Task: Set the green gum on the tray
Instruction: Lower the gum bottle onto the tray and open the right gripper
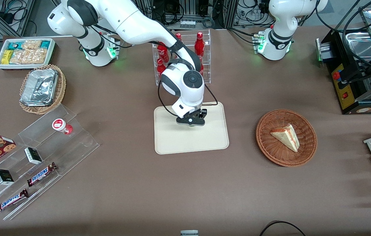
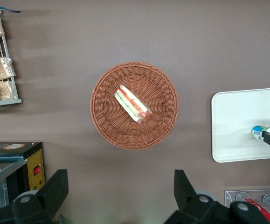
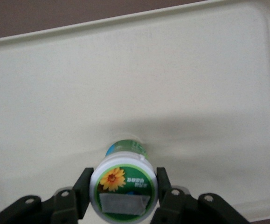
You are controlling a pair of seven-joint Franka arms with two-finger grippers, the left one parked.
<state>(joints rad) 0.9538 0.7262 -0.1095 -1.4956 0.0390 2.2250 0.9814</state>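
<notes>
We've got the gripper (image 3: 123, 196) clamped on the green gum (image 3: 123, 184) by its lid, right over the tray (image 3: 181, 84), well inside the rim. Best bet: lower it straight until the base sits flat, then let go so it doesn't tip.

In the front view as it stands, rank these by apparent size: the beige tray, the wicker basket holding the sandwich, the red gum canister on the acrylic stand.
1. Tray, largest; the gripper hangs over it holding the green gum.
2. Wicker basket, somewhat smaller.
3. Red gum canister, smallest by far.
</notes>
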